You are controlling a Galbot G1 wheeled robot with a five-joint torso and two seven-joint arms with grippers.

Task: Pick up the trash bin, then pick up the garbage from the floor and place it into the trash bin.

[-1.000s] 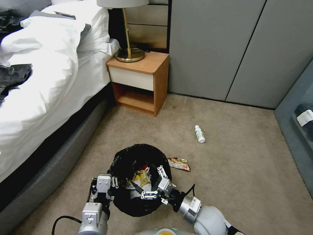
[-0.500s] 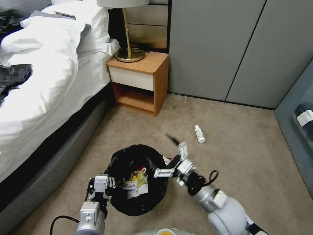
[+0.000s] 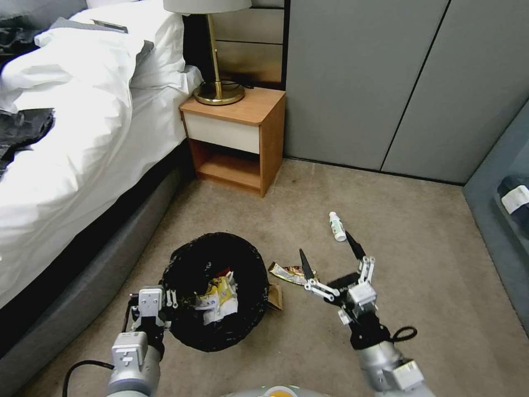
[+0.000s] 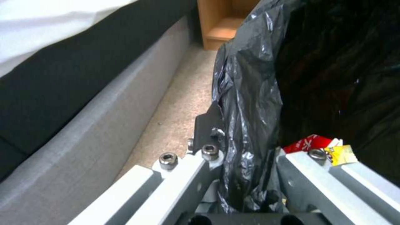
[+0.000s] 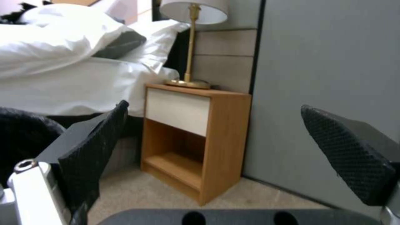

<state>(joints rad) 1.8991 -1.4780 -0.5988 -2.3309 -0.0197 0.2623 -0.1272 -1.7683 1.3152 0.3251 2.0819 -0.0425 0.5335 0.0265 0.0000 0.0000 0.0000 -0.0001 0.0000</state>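
Where the head view looks down on the carpet, the trash bin (image 3: 216,291) hangs by its near-left rim from the left gripper (image 3: 156,310), whose fingers are clamped on the black bag folded over that rim; yellow, white and red litter (image 3: 216,295) lies inside. To the bin's right the right gripper (image 3: 330,259) is held above the floor with its two black-tipped fingers spread wide and nothing between them. A colourful snack wrapper (image 3: 286,272) lies on the carpet between bin and right gripper, a brown scrap (image 3: 274,296) touches the bin's right side, and a small white bottle (image 3: 336,226) lies farther off, just beyond the right gripper's outer fingertip. In the left wrist view the left gripper (image 4: 246,175) pinches the crinkly bag at the bin's (image 4: 258,93) rim, one finger outside and one inside, beside a red packet (image 4: 307,144) and a yellow wrapper (image 4: 341,154). In the right wrist view the right gripper (image 5: 225,156) stands wide apart, facing a wooden nightstand (image 5: 193,137) with a brass lamp (image 5: 189,43) beside the bed (image 5: 71,72).
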